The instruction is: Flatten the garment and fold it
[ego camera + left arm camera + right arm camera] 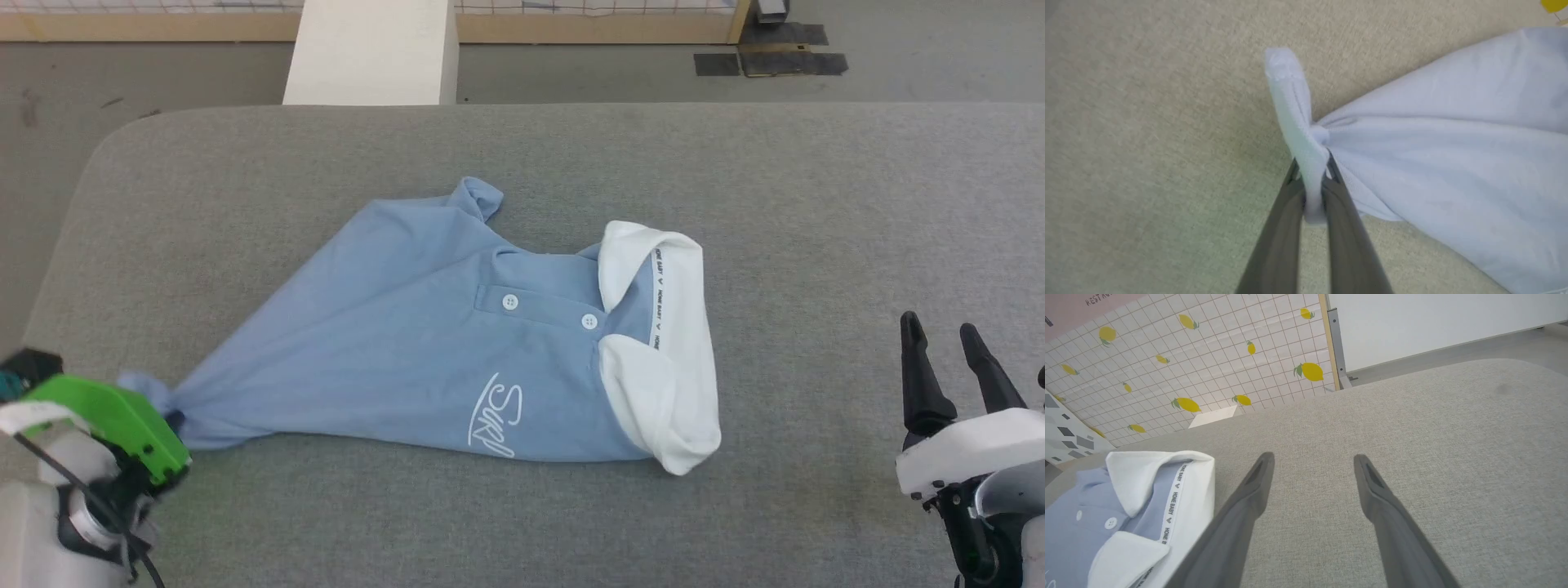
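Surface: a broad pad (571,155) covered in grey woven cloth, with a rounded corner at the far left.
Room: grey floor (163,73) beyond the pad, with a pale block (371,53) standing on it and dark tape patches (771,61); a white-tiled wall with a lemon print (1208,355).
Garment place: the garment (424,351) lies mid-pad, with its collar (669,343) toward the robot's right.
Left arm: low at the pad's near left, under a green housing (114,420); the left gripper (1312,171) has its fingers closed narrowly, pinching a bunched corner of the garment.
Right arm: at the near right, well apart from the shirt; the right gripper (939,327) has its fingers spread wide, holding nothing, above bare pad.
Cloth shape: the light blue knit is drawn to a point at the pinch and fans out toward the collar.
Details: the white collar is folded over with a lettered inner tape; two white buttons (510,302); a white cursive logo (498,420).
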Available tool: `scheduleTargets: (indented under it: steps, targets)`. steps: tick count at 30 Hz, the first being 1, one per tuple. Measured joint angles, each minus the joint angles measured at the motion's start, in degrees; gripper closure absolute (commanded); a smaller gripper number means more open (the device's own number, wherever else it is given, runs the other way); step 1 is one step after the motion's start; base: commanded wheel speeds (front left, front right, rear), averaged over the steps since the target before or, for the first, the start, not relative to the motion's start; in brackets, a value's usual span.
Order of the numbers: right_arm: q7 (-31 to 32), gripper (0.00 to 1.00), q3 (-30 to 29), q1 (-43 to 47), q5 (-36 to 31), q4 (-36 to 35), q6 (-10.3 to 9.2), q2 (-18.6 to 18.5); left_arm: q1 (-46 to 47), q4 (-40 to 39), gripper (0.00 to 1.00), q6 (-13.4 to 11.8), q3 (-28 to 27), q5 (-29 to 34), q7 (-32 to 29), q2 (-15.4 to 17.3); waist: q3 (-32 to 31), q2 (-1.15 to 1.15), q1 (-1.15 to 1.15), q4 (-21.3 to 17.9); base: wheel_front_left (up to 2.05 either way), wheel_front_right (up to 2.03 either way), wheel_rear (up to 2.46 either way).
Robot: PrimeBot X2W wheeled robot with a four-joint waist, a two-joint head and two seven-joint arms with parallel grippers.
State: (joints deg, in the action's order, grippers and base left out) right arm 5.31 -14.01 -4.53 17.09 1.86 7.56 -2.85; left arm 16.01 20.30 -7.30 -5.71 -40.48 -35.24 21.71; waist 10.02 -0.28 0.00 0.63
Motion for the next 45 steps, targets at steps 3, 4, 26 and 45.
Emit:
scheduleTargets:
  steps: [3, 4, 26, 45]
  targets:
    - [0.3, 0.0, 0.0, 0.0, -0.1, -0.2, 0.0, 0.0, -1.4, 0.2, 0.91, 0.1, -0.8, -1.3, 1.5, -1.7, 0.1, 0.0, 0.0, 0.6, 0.0, 0.0, 0.0]
    - [0.4, 0.0, 0.0, 0.0, -0.1, -0.2, 0.0, 0.0, -1.3, -0.3, 0.0, 0.4, -1.3, -1.6, 2.7, -2.1, 0.2, 0.0, 0.0, 0.8, 0.0, 0.0, 0.0]
    - [5.3, 0.0, 1.7, -0.3, -2.0, 1.0, 0.0, 0.0, -10.7, -10.2, 0.0, 11.8, -1.8, 13.8, 49.3, -4.8, -2.0, 0.0, 0.0, 2.8, 0.0, 0.0, 0.0]
    - [50.0, 0.0, 18.5, -31.8, -20.8, 14.8, 0.0, 0.0, -5.3, -11.3, 0.0, 13.4, -0.8, 16.2, 50.0, -5.3, 7.2, 0.0, 0.0, 6.2, 0.0, 0.0, 0.0]
